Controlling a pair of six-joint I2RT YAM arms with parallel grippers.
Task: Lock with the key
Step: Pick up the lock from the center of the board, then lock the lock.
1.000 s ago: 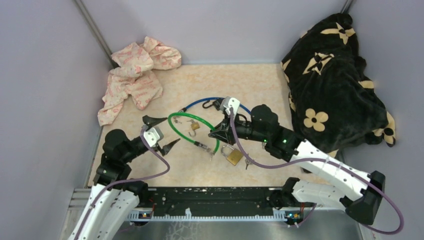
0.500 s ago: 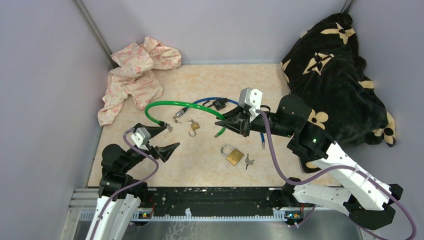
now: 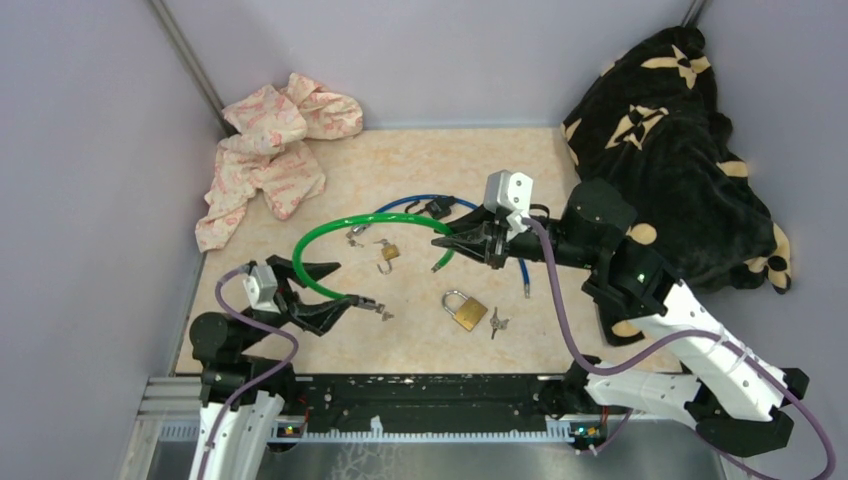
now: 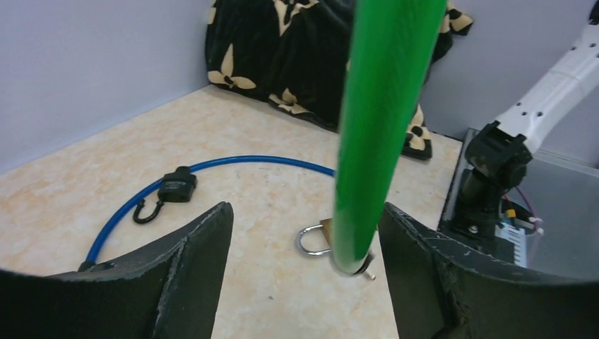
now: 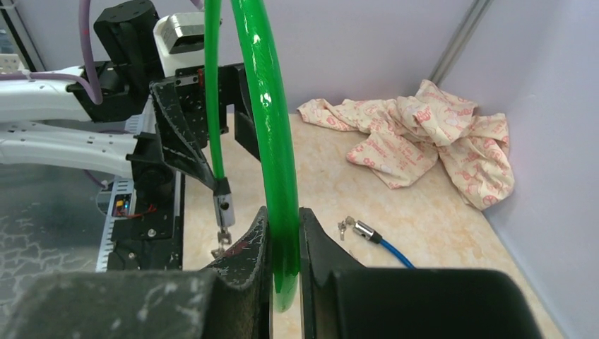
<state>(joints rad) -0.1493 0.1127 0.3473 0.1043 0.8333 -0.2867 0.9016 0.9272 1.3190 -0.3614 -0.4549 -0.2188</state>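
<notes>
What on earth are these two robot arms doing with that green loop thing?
They are handling a green plastic-coated cable as part of a locking job. The right gripper is shut on the cable near one end and holds it above the beige table. The left gripper has its jaws open, with the cable's other stretch passing between them, not clamped. The brass padlock and its small keys lie on the table, untouched.

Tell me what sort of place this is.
Probably a robot test cell, not a home: plain lilac walls box in a small tabletop, two robot arms are bolted at its near edge, and a padlock and green cable serve as props.
</notes>
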